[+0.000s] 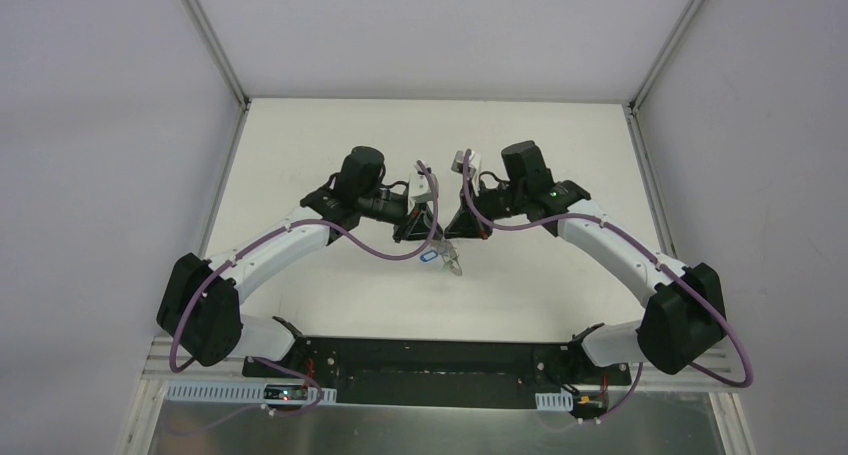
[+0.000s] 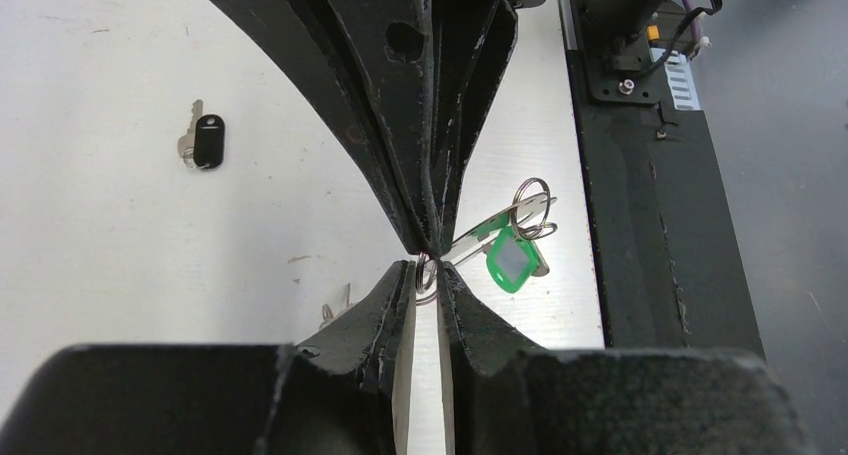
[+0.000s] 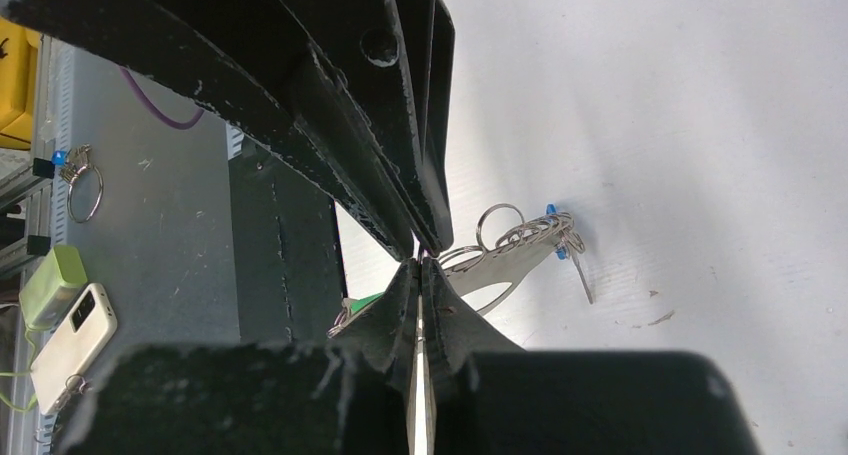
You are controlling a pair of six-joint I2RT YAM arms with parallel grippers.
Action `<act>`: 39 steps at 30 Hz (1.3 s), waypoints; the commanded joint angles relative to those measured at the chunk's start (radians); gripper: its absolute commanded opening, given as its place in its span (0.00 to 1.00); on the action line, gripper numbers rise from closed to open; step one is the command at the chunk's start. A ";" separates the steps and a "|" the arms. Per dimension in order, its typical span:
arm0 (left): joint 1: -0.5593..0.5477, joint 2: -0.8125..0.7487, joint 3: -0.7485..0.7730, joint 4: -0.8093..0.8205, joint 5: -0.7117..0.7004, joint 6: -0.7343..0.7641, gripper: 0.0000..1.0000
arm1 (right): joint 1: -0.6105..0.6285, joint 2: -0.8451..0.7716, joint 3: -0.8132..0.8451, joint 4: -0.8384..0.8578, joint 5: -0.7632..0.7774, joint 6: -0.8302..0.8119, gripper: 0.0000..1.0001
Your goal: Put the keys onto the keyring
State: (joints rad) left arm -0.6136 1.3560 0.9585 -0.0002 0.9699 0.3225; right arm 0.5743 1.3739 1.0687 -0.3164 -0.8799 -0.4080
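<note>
Both grippers meet tip to tip above the table's middle. My right gripper [image 3: 420, 265] is shut on the keyring [image 3: 497, 247], whose grey strap and silvery rings hang out sideways from its tips. A blue key [image 3: 555, 243] dangles at the far end of the rings. My left gripper [image 2: 428, 273] has its jaws a narrow slit apart, with one small metal ring [image 2: 427, 277] of the bunch spanning the gap. A green key [image 2: 512, 262] hangs on the keyring just beside the tips. The black key [image 2: 207, 140] lies alone on the white table, well off to the side.
A small metal piece [image 2: 335, 310] of the held bunch hangs in the air by the left gripper. The black base plate [image 2: 650, 225] runs along the near table edge. Off the table sit a phone [image 3: 70, 340], a green box [image 3: 55, 275] and a spare ring [image 3: 85, 190].
</note>
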 commanded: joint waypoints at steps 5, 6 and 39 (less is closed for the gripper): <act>0.002 0.011 0.005 0.005 0.052 0.014 0.01 | -0.008 -0.025 0.016 0.056 -0.041 0.009 0.00; 0.002 0.012 0.005 0.006 0.052 0.012 0.00 | -0.007 -0.025 0.016 0.057 -0.041 0.010 0.00; 0.014 0.002 -0.095 0.421 0.046 -0.371 0.00 | -0.088 -0.091 -0.180 0.287 -0.124 0.121 0.29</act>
State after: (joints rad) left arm -0.6067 1.3613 0.8665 0.3141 0.9863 -0.0002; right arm 0.4870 1.2957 0.8959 -0.0872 -0.9596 -0.3023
